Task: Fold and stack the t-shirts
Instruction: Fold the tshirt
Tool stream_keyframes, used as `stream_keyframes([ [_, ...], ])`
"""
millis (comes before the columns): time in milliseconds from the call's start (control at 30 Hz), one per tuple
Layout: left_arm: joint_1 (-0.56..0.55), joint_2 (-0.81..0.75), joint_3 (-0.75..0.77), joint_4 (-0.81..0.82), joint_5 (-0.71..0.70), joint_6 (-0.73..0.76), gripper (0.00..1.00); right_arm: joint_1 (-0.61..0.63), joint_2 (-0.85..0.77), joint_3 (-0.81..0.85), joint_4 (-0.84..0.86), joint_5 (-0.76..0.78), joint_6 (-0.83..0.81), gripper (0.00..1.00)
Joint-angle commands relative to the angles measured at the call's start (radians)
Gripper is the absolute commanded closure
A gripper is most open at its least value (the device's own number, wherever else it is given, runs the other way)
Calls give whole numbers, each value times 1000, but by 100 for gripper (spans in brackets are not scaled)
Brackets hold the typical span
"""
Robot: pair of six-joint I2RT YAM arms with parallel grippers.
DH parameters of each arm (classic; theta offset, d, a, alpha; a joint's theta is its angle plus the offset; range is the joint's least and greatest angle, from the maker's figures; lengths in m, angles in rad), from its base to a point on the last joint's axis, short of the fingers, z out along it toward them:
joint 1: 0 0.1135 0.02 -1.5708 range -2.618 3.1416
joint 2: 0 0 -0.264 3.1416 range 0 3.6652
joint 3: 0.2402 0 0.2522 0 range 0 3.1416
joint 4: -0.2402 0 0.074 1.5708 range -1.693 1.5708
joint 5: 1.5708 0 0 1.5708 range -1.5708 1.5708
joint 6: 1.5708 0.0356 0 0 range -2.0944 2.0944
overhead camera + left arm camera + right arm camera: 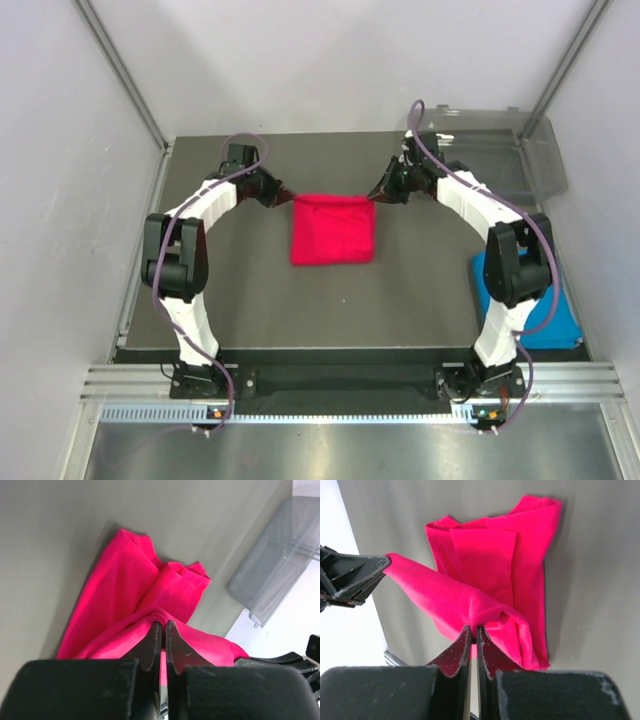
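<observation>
My left tool (161, 625) is clenched on the far left corner of the crimson-pink t-shirt (332, 232), and my right tool (472, 629) is clenched on its far right corner. The far edge is raised and stretched between them. The rest of the shirt lies folded in the middle of the desk (400, 310), with bare desk on all sides. The sky blue t-shirt (560, 322) lies at the desk's right edge, partly hidden behind my right arm; the clear grey tray (525, 160) sits at the far right corner
</observation>
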Motion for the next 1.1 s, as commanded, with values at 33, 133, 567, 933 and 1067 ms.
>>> stream_keyframes([
  [33,30,29,67,58,-2,0,100,-35,67,108,-6,-43,-24,100],
  [133,37,81,93,62,15,-6,100,-44,116,143,-12,-67,-15,99],
  [567,51,212,185,99,49,-20,100,-66,257,255,-19,-104,-6,98],
  [933,66,302,236,130,82,-28,100,-78,331,301,-18,-116,3,96],
  [1067,66,339,286,107,102,-11,99,-82,351,312,-18,-109,12,95],
])
